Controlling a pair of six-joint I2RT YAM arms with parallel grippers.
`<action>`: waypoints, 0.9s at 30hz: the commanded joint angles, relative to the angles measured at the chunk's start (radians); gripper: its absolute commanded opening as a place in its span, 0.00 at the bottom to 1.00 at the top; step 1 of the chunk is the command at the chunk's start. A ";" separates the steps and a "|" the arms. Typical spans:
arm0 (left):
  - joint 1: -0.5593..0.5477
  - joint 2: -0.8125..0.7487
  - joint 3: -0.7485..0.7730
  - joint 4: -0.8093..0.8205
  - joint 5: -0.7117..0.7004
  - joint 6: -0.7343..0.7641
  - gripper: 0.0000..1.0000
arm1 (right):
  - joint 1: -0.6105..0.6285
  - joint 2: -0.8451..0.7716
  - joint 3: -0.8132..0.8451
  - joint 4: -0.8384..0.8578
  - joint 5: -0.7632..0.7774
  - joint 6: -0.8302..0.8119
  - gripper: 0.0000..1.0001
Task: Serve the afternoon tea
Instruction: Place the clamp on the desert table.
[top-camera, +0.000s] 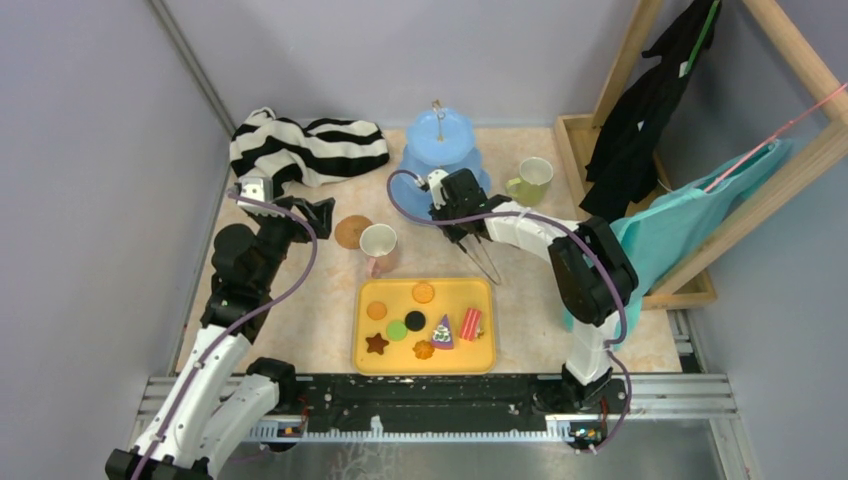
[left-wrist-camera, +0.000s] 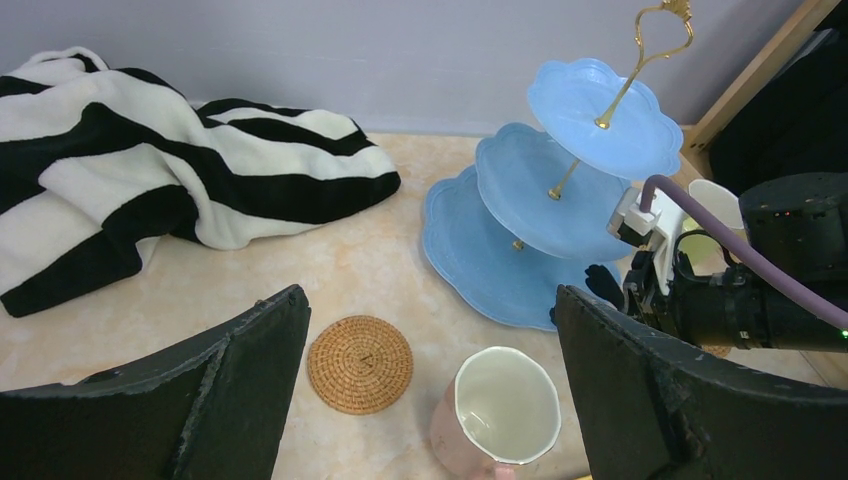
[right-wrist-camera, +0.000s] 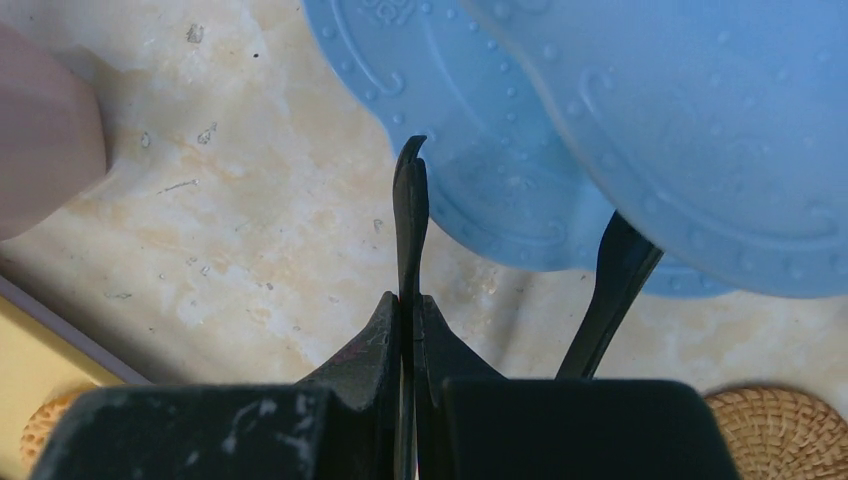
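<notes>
While the right gripper (right-wrist-camera: 410, 315) is clenched on thin black tongs (right-wrist-camera: 410, 200), nothing has been served yet. Its jaws press on one leg of the tongs and the other leg juts out to the side. The tongs hang down with their tips at the near rim of the blue stand (left-wrist-camera: 470, 250); whether they touch it I cannot tell. All three tiers are bare. A coaster (right-wrist-camera: 780, 430) lies low at this gripper's right, with no cup on it. The green cup (top-camera: 530, 180) stands farther off, to the right of the stand. Nearer the arm bases than the gripper, a yellow tray (top-camera: 460, 297) holds all the cookies (top-camera: 397, 329) and cake slices (top-camera: 470, 322).

The left gripper (left-wrist-camera: 430, 300) is released, jaws spread wide and holding nothing. Just below and ahead of it, a second coaster (left-wrist-camera: 359, 363) and the pink cup (left-wrist-camera: 505, 415) sit side by side; the cup is not on the coaster. A striped cloth (left-wrist-camera: 150, 170) lies farther ahead, to its left.

By my reading, the task has barely begun. The sweets need moving to the tiers, and each cup needs setting on a coaster.
</notes>
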 joint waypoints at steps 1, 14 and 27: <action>-0.004 0.006 -0.004 0.033 0.005 -0.001 0.97 | -0.008 0.017 0.066 0.080 0.005 -0.059 0.00; -0.003 0.021 -0.001 0.032 0.011 0.001 0.97 | -0.008 0.070 0.071 0.128 0.036 -0.068 0.21; -0.001 0.011 -0.013 0.038 -0.010 0.003 0.97 | -0.008 -0.093 0.006 0.168 0.051 -0.040 0.41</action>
